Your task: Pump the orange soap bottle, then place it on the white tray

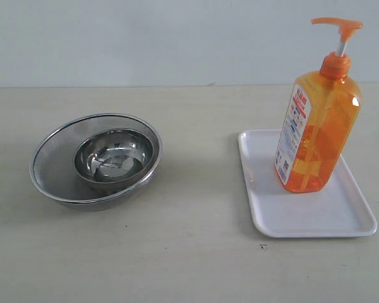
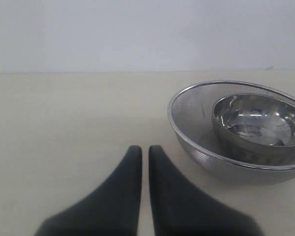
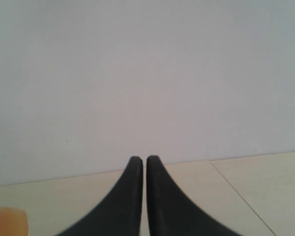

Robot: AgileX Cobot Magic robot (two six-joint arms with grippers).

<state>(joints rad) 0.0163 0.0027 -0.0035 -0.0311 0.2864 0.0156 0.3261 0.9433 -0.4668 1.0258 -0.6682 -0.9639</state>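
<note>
Exterior view: orange soap bottle (image 1: 316, 136) stands upright on the white tray (image 1: 316, 221), on the tray's 12 o'clock half, base fully inside the rim, no gripper touching it. Bottle is translucent orange plastic, tall and flat-sided with rounded shoulders; dip tube faintly visible through the wall. Orange pump head (image 1: 336, 24) sits raised on a white stem, spout toward 9 o'clock. Label (image 1: 294, 129) is white with a red band, blue print and a small dark block at its lower end; characters too small to read. Tray is glossy white, rectangular, rounded corners, low raised rim; it lies at 4 o'clock from scene centre. At 9 o'clock, well apart from the tray: round polished steel bowl (image 1: 114, 154) nested inside a fine mesh strainer (image 1: 54, 161) with a bright wire rim; bowl interior mirrors its surroundings. Table (image 1: 189, 265) is matte pale beige, lightly scuffed, with a dark speck (image 1: 263, 246) just off the tray's 6 o'clock edge. Wall (image 1: 145, 38) behind is plain pale grey-white, unmarked. Left gripper (image 2: 144, 150): smooth black curved fingers drawn together to a thin slit, nothing between them, above bare table near the strainer. Right gripper (image 3: 144, 160): same black fingers pressed closed, empty, facing the wall.
</note>
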